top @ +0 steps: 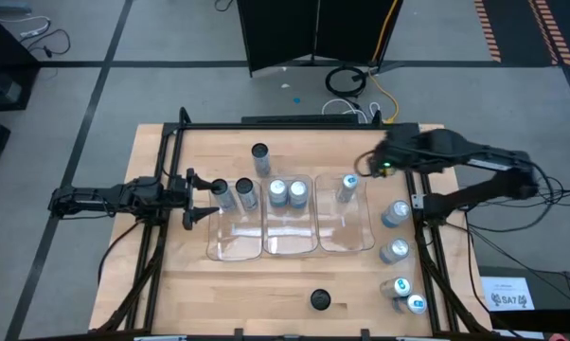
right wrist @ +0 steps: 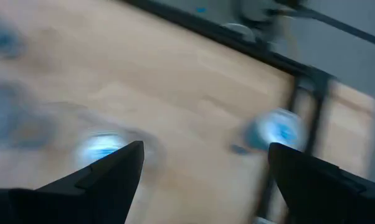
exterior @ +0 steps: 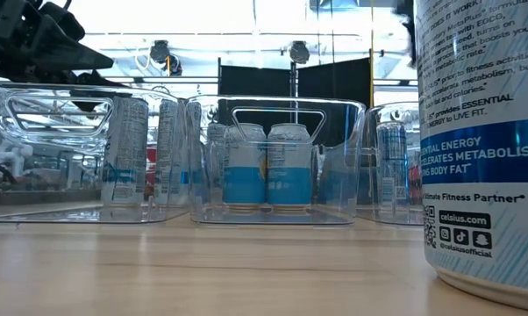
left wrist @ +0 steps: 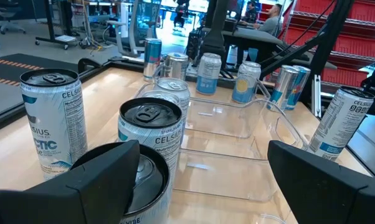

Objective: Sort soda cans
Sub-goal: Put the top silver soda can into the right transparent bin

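Both tools gape wide and empty; the nearest soda cans (left wrist: 151, 134) read "CELSIUS".

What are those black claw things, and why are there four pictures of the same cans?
They are two robot arms at a wooden table. Each arm ends in two fingers for picking things up. One picture looks down from above, one looks level across the table top, and two come from little cameras on the arms' wrists.

On the table stand soda cans and three clear plastic trays. Some cans already stand in the trays; others wait outside them.

The left gripper is open beside the left tray. The right gripper is open above the table. Neither holds anything.
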Robot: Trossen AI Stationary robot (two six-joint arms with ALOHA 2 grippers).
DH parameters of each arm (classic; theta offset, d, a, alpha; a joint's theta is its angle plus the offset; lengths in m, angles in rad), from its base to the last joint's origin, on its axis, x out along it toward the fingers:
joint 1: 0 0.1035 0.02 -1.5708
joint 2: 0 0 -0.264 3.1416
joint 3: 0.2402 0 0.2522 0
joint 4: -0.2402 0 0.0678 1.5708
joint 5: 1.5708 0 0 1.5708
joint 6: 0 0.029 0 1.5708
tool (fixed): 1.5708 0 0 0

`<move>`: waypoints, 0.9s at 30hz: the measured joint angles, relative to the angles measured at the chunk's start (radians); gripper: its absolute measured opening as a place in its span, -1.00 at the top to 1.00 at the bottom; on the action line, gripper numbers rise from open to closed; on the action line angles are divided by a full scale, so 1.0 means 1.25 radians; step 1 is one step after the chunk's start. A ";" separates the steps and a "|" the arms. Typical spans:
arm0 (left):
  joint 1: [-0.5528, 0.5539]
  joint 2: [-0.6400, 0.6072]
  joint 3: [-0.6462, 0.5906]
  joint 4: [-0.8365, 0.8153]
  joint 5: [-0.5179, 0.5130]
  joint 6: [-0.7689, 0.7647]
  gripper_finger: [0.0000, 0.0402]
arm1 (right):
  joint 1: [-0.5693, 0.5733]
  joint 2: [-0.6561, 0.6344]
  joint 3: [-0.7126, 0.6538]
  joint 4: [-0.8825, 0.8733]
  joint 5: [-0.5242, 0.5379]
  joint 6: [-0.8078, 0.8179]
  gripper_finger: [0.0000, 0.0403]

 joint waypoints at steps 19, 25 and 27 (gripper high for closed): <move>0.000 0.000 0.000 0.000 0.000 0.000 -0.81 | -0.293 -0.122 -0.114 -0.012 -0.011 0.003 -0.67; 0.000 0.000 0.000 0.000 0.000 0.000 -0.81 | -0.400 -0.115 -0.114 0.050 -0.084 -0.088 -0.67; 0.000 0.000 0.000 0.000 0.000 0.000 -0.81 | -0.431 -0.115 -0.115 0.080 -0.115 -0.117 -0.67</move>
